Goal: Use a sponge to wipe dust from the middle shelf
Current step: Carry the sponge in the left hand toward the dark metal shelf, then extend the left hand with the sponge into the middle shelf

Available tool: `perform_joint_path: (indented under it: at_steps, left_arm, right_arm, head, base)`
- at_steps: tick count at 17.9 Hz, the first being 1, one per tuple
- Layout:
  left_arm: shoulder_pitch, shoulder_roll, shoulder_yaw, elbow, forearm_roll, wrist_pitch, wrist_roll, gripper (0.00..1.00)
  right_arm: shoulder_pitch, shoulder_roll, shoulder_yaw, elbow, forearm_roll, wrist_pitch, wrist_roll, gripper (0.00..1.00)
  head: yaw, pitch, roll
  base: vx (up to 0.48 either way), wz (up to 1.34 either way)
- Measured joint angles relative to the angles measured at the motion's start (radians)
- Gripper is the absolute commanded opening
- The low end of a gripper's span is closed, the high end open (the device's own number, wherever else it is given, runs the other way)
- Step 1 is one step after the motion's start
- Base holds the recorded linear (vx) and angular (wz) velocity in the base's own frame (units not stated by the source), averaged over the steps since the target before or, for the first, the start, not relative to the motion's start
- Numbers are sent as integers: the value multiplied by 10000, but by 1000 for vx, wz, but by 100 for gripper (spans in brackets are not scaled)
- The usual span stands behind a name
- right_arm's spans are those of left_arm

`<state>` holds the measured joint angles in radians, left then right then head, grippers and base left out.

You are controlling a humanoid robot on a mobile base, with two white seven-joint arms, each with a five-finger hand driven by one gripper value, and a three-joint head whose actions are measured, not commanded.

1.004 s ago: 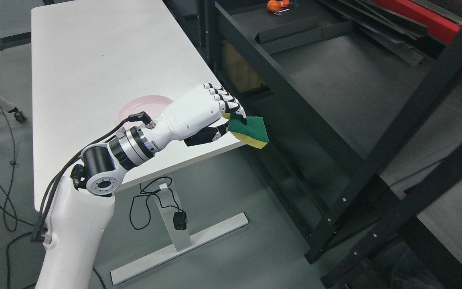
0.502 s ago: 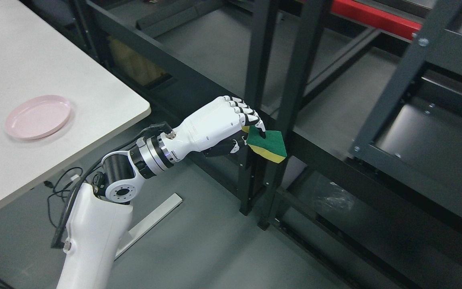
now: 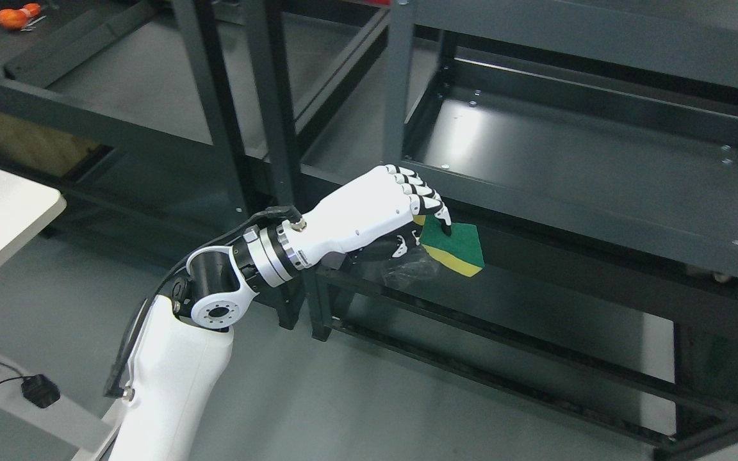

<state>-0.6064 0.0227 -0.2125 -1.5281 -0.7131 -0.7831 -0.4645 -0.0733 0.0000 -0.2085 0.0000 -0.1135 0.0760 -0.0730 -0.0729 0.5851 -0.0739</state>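
Observation:
My left hand (image 3: 417, 221) is shut on a green and yellow sponge (image 3: 455, 246), pinched between the fingers and thumb. It holds the sponge in the air just in front of the front rail of a dark metal shelf (image 3: 574, 160) on the right rack. The sponge sits a little below that shelf's front edge and apart from its surface. The shelf surface is bare and reflects a patch of light. My right hand is not in view.
Black rack uprights (image 3: 273, 128) stand just behind my left forearm. A lower shelf (image 3: 535, 346) carries a crumpled clear plastic bag (image 3: 410, 272) under the hand. A white table corner (image 3: 4, 218) is at the left. An orange object (image 3: 16, 16) lies on the far left rack.
The whole view has swung right: the table and pink plate have slid out to the left and the right rack has come into view. My left hand still holds the sponge, now facing that rack's shelf.

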Motion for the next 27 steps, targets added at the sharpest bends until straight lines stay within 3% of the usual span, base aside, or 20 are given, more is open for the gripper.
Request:
perform_joint_path:
  at_steps: [8,16,27]
  left_arm:
    - [-2139,-122,-1087,77,470,103,149,1]
    - [-5458,-177,-2809,399,871,3472,2260,0]
    - [-6869,-211,-5423,1215,3004,4854,2906,0]
  right_arm:
    - [-2,0,0,0,0,0,0,100]
    - [-6,0,0,0,0,0,0,100]
    - [-4,0,0,0,0,0,1,100]
  head:
    - [0,-3,0]
    - [0,-3,0]
    - [0,-3,0]
  base:
    - [-69,-432]
    - [16,22]
    - [91,-183]
